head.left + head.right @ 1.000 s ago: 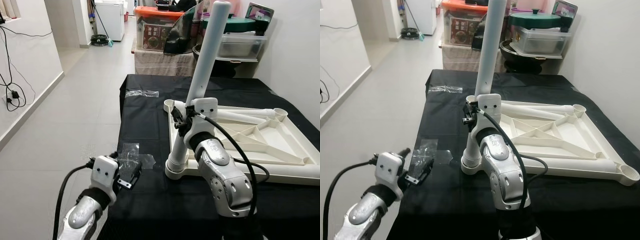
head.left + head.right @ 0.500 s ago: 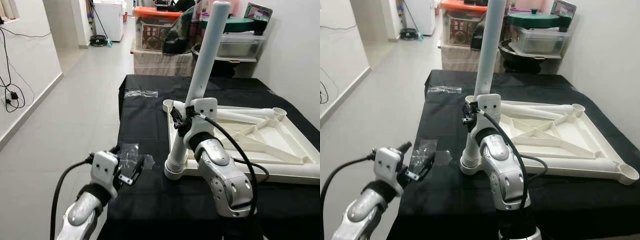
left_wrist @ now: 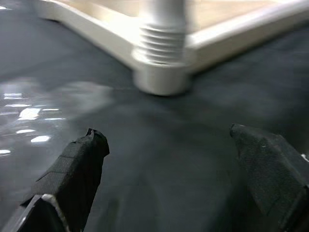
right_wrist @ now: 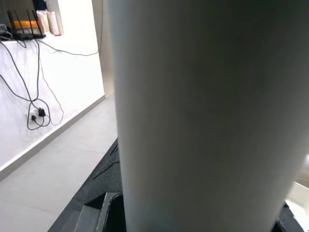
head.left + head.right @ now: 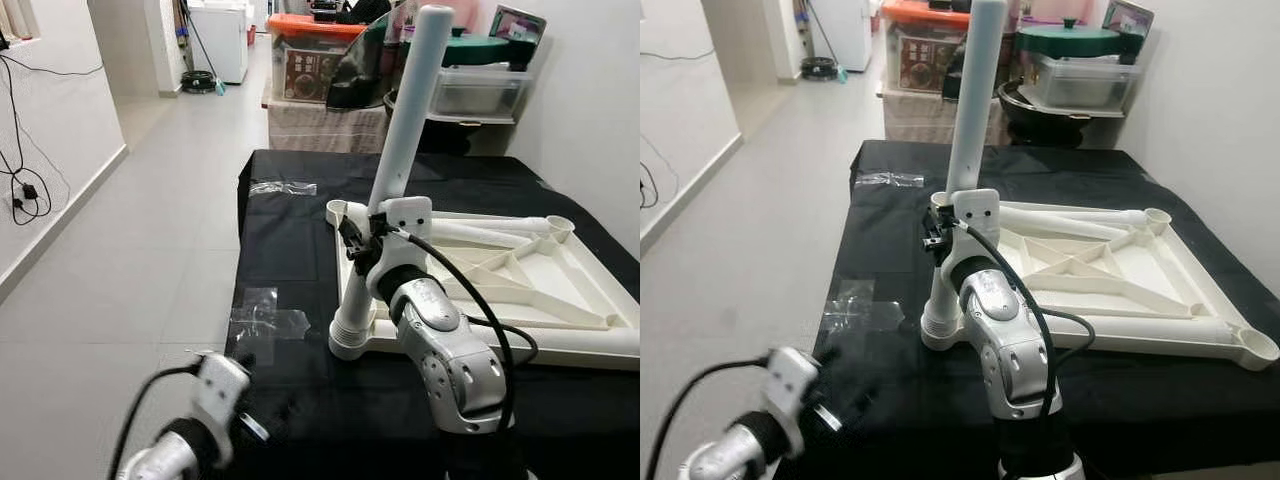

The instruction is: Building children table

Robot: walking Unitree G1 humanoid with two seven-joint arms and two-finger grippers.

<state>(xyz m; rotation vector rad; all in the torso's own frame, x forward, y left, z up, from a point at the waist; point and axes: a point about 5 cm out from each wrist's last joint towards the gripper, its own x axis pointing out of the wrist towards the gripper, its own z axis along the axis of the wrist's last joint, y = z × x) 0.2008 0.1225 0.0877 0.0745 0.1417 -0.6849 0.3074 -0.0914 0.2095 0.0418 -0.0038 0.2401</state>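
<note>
Right gripper is clamping the upright white leg in the tabletop corner; left gripper is hovering released over the black surface.

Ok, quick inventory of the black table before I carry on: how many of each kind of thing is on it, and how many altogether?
Upturned white tabletop frame: 1
White table leg, standing in the frame's near corner socket, right gripper on it: 1
Patches of clear tape stuck to the cloth: 2
White table legs, lying in the frame: 3
Total: 7
</note>
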